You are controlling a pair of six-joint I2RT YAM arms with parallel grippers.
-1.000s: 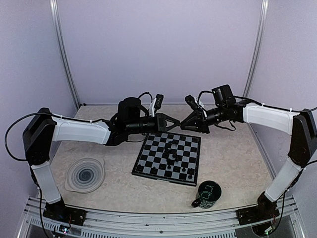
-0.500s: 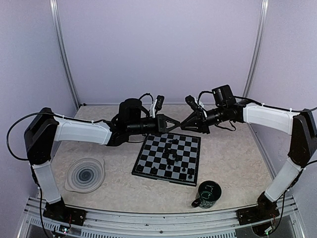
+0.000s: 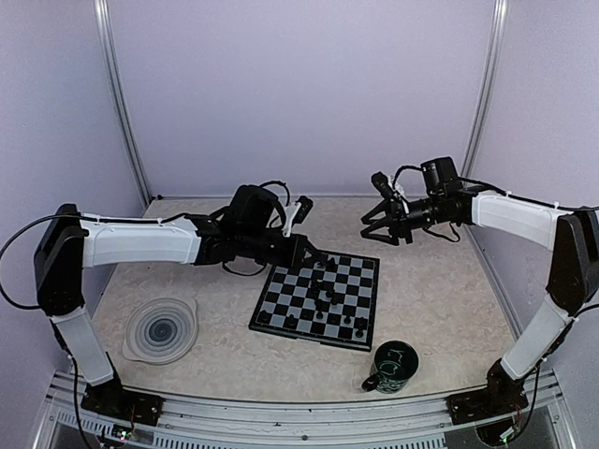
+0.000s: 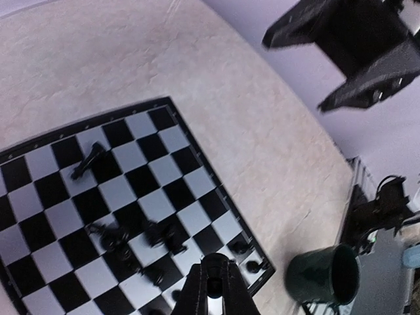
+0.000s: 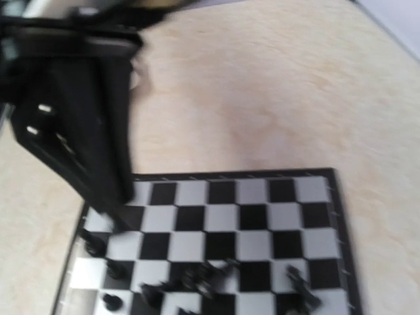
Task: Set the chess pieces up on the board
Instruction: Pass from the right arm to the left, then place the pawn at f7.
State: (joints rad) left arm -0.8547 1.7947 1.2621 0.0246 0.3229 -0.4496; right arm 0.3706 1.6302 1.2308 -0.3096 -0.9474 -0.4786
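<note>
The board (image 3: 360, 281) lies mid-table with black chess pieces (image 3: 328, 295) heaped near its centre and a few more (image 3: 354, 324) along its near edge. My left gripper (image 3: 323, 261) hangs over the far part of the board. In the left wrist view it (image 4: 213, 289) is shut on a small dark chess piece above the board (image 4: 151, 164). My right gripper (image 3: 377, 227) is off the board's far right corner, open and holding nothing. The left wrist view shows that gripper (image 4: 348, 52) at top right. The right wrist view shows the board (image 5: 262, 216) and blurred pieces (image 5: 197, 282); its own fingers are out of frame.
A dark green mug (image 3: 391, 367) stands near the board's near right corner and appears in the left wrist view (image 4: 321, 272). A grey spiral-patterned plate (image 3: 161, 329) lies at near left. The enclosure walls close the back and sides.
The two grippers met tip to tip above the board's far edge. The right one has opened and drawn back to the right. The left one has shut and dropped over the board.
</note>
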